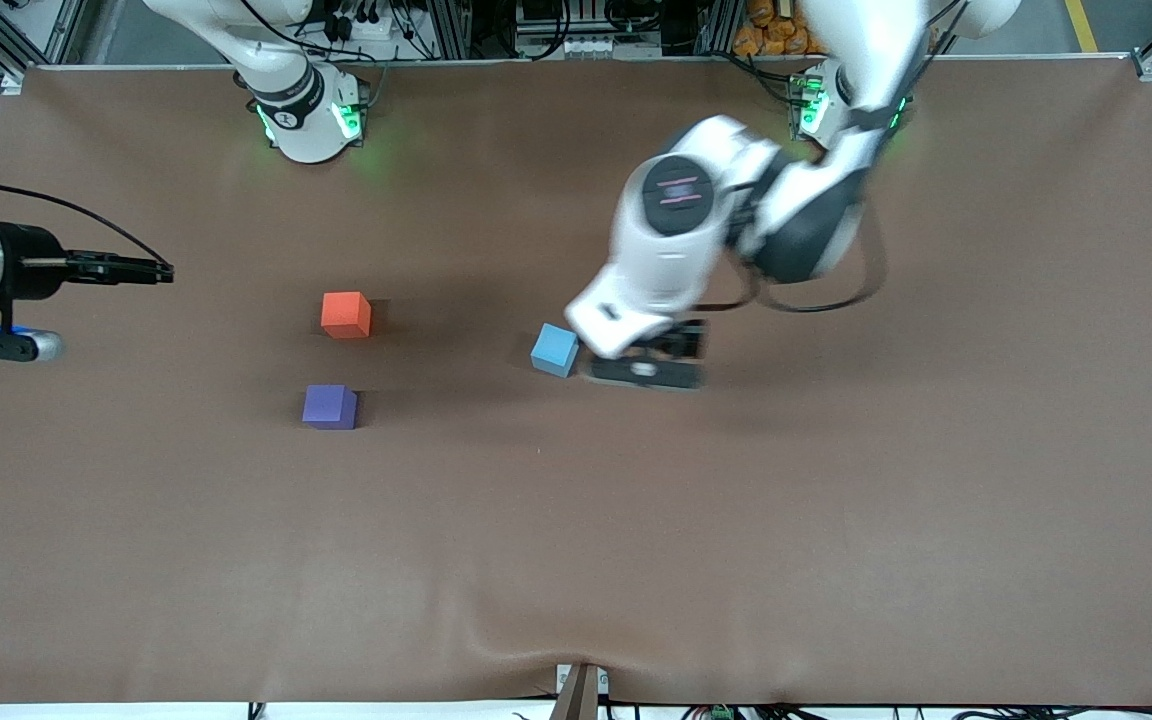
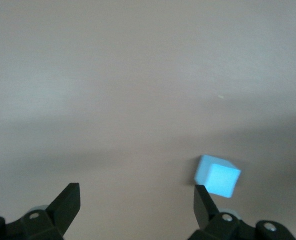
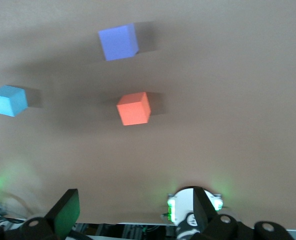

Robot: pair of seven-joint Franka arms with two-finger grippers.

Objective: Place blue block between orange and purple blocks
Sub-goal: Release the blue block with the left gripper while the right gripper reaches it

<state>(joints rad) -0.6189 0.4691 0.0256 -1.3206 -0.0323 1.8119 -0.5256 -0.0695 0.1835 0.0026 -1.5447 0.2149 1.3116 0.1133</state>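
The blue block (image 1: 555,349) sits on the brown table, toward the left arm's end from the other two cubes. The orange block (image 1: 346,314) and the purple block (image 1: 329,406) stand apart, the purple one nearer the front camera. My left gripper (image 1: 646,372) is high above the table, off to one side of the blue block, open and empty. In the left wrist view the blue block (image 2: 217,178) lies just outside one fingertip (image 2: 202,197), not in the gap (image 2: 136,195). My right gripper (image 1: 161,270) waits open at the right arm's end. Its wrist view (image 3: 135,197) shows all three cubes: blue (image 3: 8,100), orange (image 3: 133,108), purple (image 3: 118,42).
The brown cloth (image 1: 576,560) covers the whole table. The right arm's base (image 1: 311,115) and the left arm's base (image 1: 836,100) stand along the table's edge farthest from the front camera. A gap of bare cloth lies between the orange and purple blocks.
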